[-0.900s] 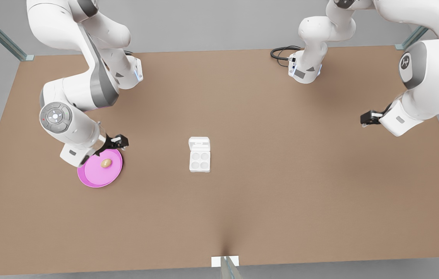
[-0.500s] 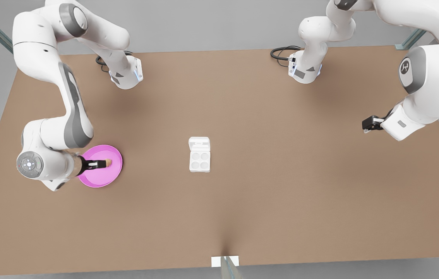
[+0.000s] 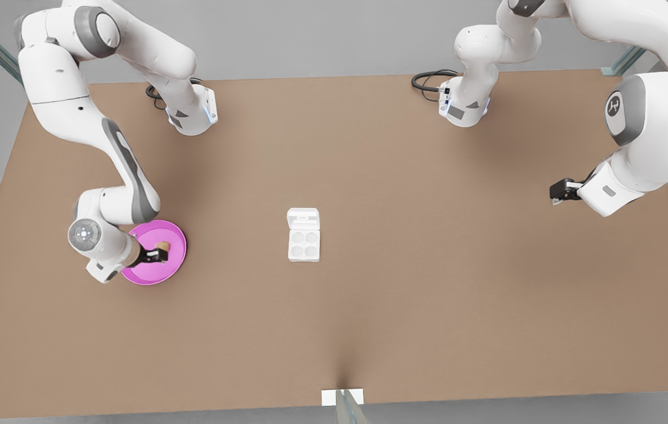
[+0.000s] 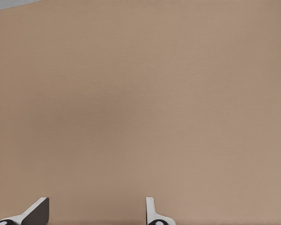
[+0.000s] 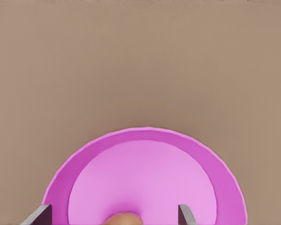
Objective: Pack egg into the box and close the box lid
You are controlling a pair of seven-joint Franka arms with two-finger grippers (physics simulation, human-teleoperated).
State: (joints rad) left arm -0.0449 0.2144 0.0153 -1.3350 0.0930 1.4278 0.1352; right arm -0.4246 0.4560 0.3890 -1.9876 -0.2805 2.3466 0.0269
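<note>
On the brown tabletop [image 3: 404, 306] the pink plate [image 3: 169, 268] sits way out at 9 o'clock from the open box [image 3: 304, 245], its box lid [image 3: 303, 218] flipped back, the left gripper [image 3: 559, 191] idles apart off at 2 o'clock, and the right gripper [image 3: 160, 254] straddles the egg [image 3: 162, 246], fingers spread.

Bare table [image 3: 428, 306] surrounds the box [image 3: 304, 234] at frame centre; the nearest obstacle, the pink plate [image 3: 163, 272], sits well apart at centre-left.
</note>
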